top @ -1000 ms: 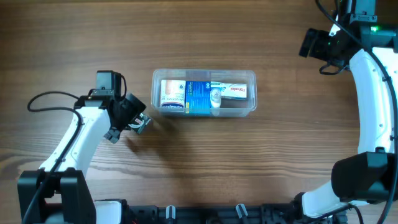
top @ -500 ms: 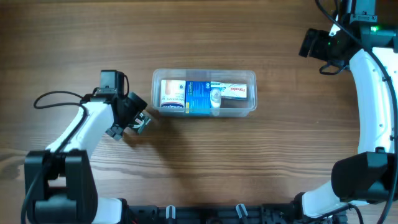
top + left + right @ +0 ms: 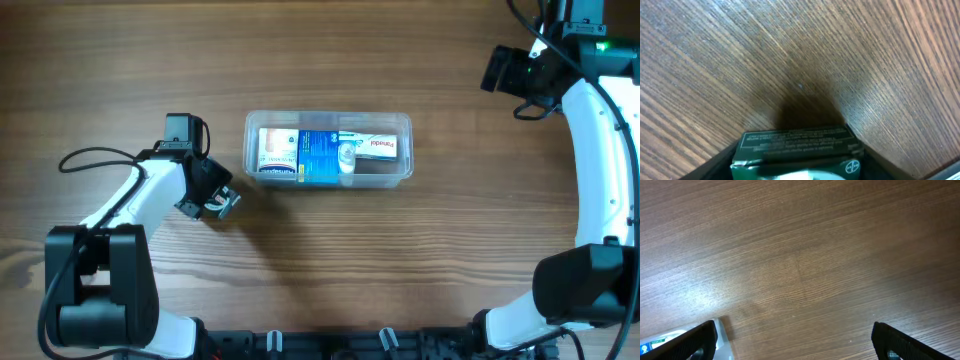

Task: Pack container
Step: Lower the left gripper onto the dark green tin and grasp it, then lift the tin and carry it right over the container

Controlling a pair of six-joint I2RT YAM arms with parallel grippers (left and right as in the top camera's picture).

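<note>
Spotted the container (image 3: pixel 328 148) at mid-tabletop (image 3: pixel 330 260), lying lengthwise left to right, open on top, with blue-and-white boxes (image 3: pixel 320 155) packed inside. Caught the left claw (image 3: pixel 224 200) just off its left end, low over the wood and apart from the rim. Saw it clenched on a dark green box (image 3: pixel 797 147) with pale print, seen close up in the wrist view with a dark shadow on the wood right beyond it. Found the right claw (image 3: pixel 799 341) far off at the upper right, well apart from the container, released, fingers (image 3: pixel 700 340) spread wide over wood grain. Glimpsed only a corner of the container at the lower left of that wrist view.
</note>
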